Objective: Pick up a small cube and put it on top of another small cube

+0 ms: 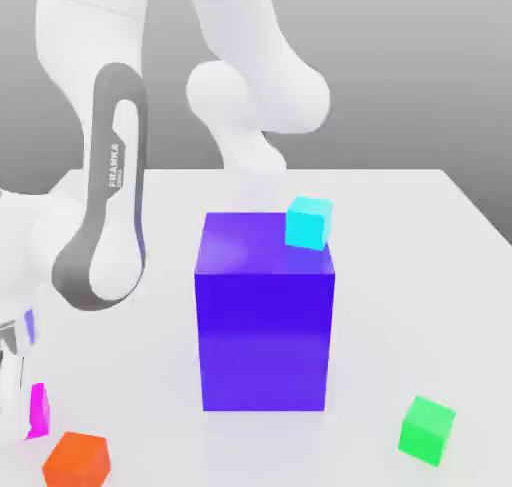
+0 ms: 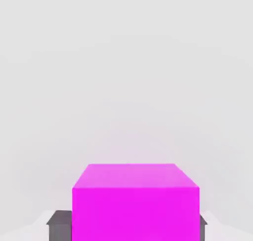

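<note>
One white arm (image 1: 110, 205) reached down at the exterior view's left, and it was the largest thing in the scene. It stood over one white bench (image 1: 420, 275) that carried all the blocks.

On the middle of the bench stood one big blue-purple block (image 1: 265, 320). It was far bigger than the four small cubes.

One cyan cube (image 1: 308, 222) was at the far right corner of the block's top; I could not tell if it rested on the block or behind it. One green cube (image 1: 427, 430) stood on the bench near the front, to the exterior view's right of the block and well apart from it. One orange cube (image 1: 77, 460) stood at the front left corner.

One pink cube (image 1: 38, 411) was just beside the orange cube, at the left edge, partly hidden by the arm. In the hand view the end effector (image 2: 129, 225) was closed on this pink cube (image 2: 136, 205), with a dark finger (image 2: 60, 224) touching each side. The pink cube was well apart from the green one.
</note>
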You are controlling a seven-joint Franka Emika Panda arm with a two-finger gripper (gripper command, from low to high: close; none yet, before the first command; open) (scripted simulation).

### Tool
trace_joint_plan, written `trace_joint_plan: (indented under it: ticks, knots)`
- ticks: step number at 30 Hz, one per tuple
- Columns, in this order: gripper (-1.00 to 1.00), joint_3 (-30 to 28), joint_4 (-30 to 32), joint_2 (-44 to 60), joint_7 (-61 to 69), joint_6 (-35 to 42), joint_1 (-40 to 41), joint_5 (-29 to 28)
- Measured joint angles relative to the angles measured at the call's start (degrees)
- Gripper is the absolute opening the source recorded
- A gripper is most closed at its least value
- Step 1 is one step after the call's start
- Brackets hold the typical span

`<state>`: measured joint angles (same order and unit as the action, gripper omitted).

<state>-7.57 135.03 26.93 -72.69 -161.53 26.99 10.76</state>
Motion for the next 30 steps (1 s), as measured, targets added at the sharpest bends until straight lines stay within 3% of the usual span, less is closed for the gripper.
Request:
trace_joint_plan:
  ticks: [5, 24, 28, 29, 30]
  knots:
    - [-1.0, -2.0, 1.9, -8.5, -2.5, 6.5, -2.2, -3.4]
    - [-1.0, 22.3, 6.1, -17.7, -11.6, 11.3, -33.1, -14.6]
    - [-1.0, 21.2, 5.4, -10.6, -15.7, 5.3, -37.8, -20.1]
    - [1.0, 20.8, 5.3, -9.5, -16.2, 4.4, -38.2, -20.8]
    - [1.0, 20.8, 5.3, -9.5, -16.2, 4.4, -38.2, -20.8]
